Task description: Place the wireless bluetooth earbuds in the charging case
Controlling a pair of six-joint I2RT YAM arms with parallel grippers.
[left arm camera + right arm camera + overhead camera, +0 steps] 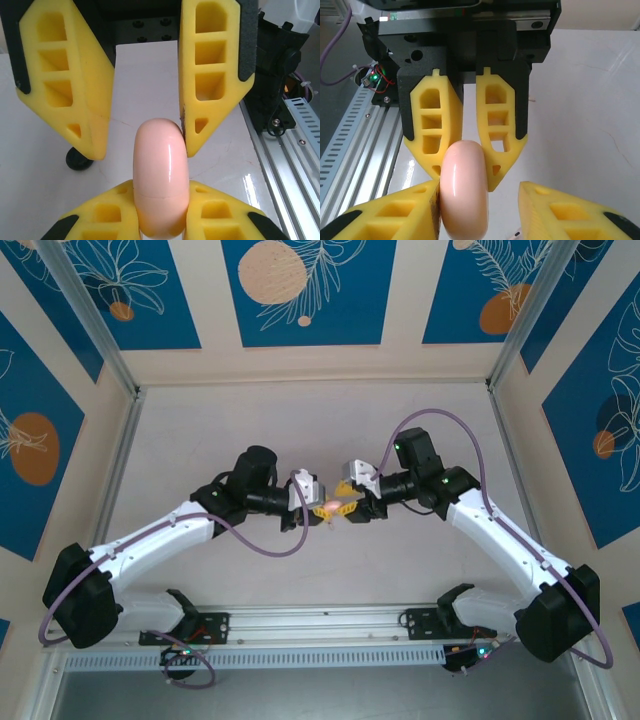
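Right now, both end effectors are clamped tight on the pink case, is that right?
Not quite. The left end effector is clamped on the pink case, but the right end effector is open: in the right wrist view one of its fingers stands clear of the case.

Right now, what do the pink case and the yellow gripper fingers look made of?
Pink charging case: hard glossy plastic, likely; sharp glints, thin seam line. Yellow fingers: matte plastic, probably printed; hollow ribbed pockets, dark pad strips along the edges.
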